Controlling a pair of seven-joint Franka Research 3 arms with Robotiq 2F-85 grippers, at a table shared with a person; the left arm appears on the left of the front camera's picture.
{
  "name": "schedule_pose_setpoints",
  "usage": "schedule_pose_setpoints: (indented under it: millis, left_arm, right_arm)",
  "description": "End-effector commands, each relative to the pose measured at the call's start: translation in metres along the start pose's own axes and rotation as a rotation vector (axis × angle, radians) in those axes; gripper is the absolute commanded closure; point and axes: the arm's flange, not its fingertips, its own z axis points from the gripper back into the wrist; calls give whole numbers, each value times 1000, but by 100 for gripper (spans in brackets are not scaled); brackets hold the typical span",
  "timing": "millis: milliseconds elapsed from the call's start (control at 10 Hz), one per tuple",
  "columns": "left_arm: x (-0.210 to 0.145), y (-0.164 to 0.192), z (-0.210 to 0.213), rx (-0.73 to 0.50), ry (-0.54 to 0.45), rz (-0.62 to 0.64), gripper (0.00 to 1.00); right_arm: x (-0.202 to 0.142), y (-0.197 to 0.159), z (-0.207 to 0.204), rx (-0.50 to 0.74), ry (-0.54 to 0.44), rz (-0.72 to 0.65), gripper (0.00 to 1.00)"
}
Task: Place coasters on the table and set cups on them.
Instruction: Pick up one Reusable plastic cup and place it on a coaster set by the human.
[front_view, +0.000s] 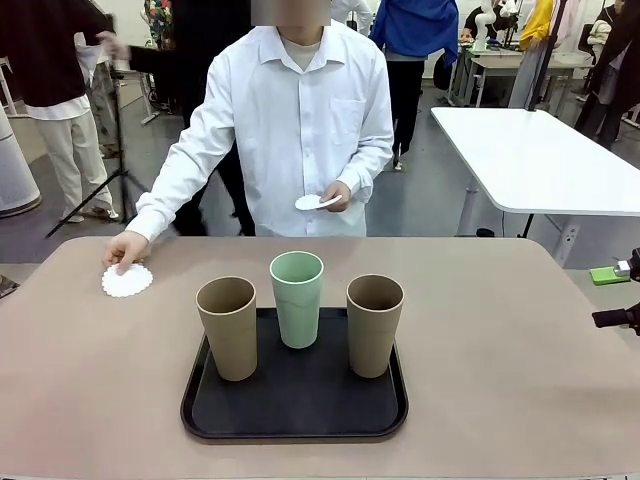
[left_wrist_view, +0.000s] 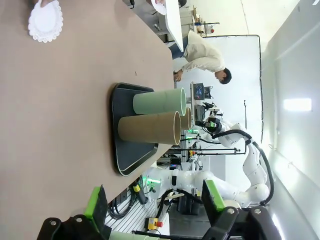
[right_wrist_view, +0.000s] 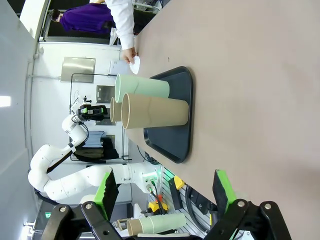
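Three cups stand upright on a black tray in the middle of the table: a tan cup at the left, a mint green cup behind the middle, a tan cup at the right. A person's hand presses a white lacy coaster flat onto the table's far left. Their other hand holds more coasters at waist height. My left gripper is open and empty, well short of the tray. My right gripper is open and empty too, facing the cups from the other side.
A white-topped table stands behind to the right. Other people stand in the background. The beige top around the tray is bare on both sides and in front. Spare cups lie below the table edge.
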Motion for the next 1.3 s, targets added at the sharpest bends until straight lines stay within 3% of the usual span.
schedule_pose_setpoints:
  millis: [0,1200]
  left_arm:
    - [-1,0,0,-9,1,-8,0]
    - [-1,0,0,-9,1,-8,0]
  right_arm:
    - [0,0,0,12,-3,-2,0]
    - [0,0,0,12,-3,-2,0]
